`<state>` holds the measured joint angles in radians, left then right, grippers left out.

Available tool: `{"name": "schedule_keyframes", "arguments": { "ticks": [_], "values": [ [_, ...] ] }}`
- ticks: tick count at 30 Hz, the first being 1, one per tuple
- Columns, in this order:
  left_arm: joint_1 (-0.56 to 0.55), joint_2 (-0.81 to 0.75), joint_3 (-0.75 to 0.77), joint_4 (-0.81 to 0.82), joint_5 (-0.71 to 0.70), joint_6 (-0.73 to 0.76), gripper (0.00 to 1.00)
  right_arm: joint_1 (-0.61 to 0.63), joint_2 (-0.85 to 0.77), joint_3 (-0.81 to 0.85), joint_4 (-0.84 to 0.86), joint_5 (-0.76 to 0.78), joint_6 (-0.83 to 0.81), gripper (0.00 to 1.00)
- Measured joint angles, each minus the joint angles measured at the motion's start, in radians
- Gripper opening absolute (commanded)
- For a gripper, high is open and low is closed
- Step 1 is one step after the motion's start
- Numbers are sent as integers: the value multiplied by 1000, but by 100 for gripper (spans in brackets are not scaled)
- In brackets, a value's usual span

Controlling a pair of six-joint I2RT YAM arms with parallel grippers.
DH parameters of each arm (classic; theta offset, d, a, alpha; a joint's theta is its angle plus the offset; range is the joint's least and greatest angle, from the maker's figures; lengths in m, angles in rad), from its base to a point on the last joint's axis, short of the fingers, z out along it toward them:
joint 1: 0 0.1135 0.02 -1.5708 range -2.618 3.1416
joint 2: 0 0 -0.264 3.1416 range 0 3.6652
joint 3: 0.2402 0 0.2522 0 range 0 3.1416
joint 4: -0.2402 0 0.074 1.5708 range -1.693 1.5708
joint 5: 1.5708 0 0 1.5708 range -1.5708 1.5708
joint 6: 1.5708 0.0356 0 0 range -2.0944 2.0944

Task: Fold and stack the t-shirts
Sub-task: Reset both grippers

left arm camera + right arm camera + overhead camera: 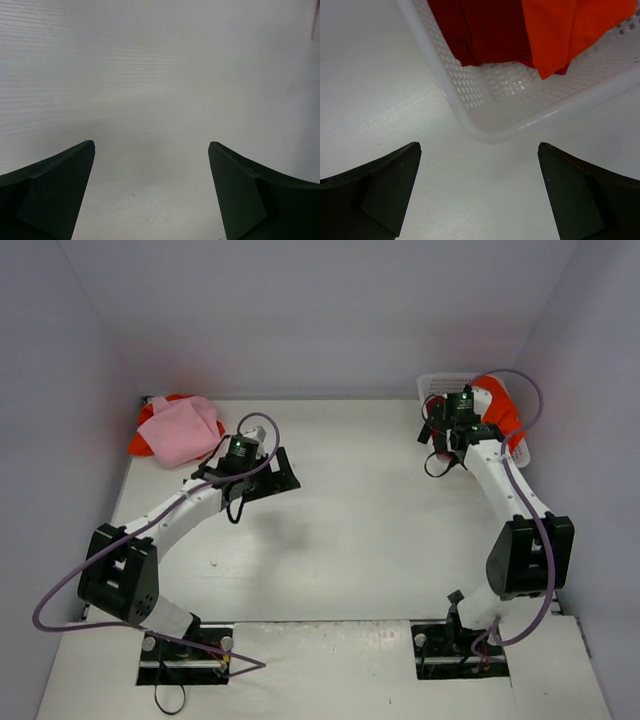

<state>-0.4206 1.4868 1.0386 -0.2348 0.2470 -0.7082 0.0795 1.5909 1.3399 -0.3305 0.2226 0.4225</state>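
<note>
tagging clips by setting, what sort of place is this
Probably a robot lab cell: bare white walls box in a white table, with left arm and right arm bolted at its near edge.

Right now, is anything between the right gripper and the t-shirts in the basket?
Yes: the white basket's near corner wall lies between the open right gripper and the dark red t-shirt and orange t-shirt.
</note>
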Motion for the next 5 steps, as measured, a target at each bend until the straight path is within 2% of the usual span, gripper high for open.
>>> {"name": "schedule_keyframes", "arguments": {
  "ticks": [5],
  "values": [
    [0, 0, 32, -16, -24, 0, 91, 0, -90, -41, -21, 79, 4, 100]
  ]
}}
